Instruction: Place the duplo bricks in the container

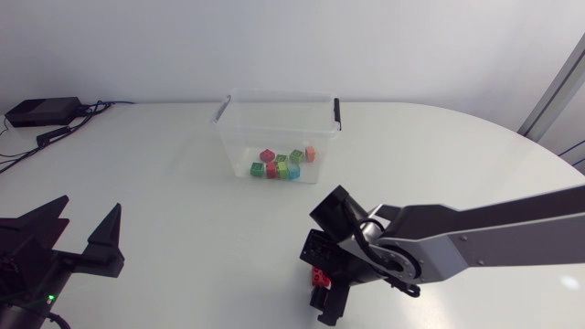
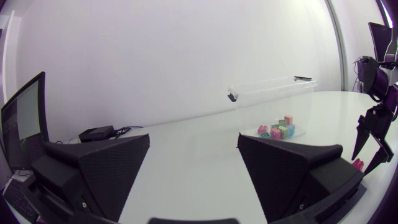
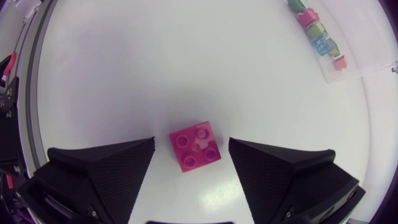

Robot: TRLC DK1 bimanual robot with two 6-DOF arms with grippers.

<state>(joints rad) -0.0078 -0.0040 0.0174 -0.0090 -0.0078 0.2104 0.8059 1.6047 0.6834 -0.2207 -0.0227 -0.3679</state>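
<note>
A pink-red duplo brick (image 3: pixel 195 146) lies studs up on the white table, between the fingers of my right gripper (image 3: pixel 191 142). There is a gap on each side of it, so the gripper is open. In the head view the same brick (image 1: pixel 317 277) shows at the front centre under the right gripper (image 1: pixel 322 292). The clear plastic container (image 1: pixel 277 114) stands at the back centre with several coloured bricks (image 1: pixel 279 164) inside. My left gripper (image 1: pixel 90 205) rests open at the front left with nothing in it. The left wrist view shows the container (image 2: pixel 273 93) ahead of the left gripper (image 2: pixel 193 140).
A black box with cables (image 1: pixel 41 111) sits at the table's back left corner. The right arm (image 1: pixel 475 238) reaches in from the right edge across the front of the table.
</note>
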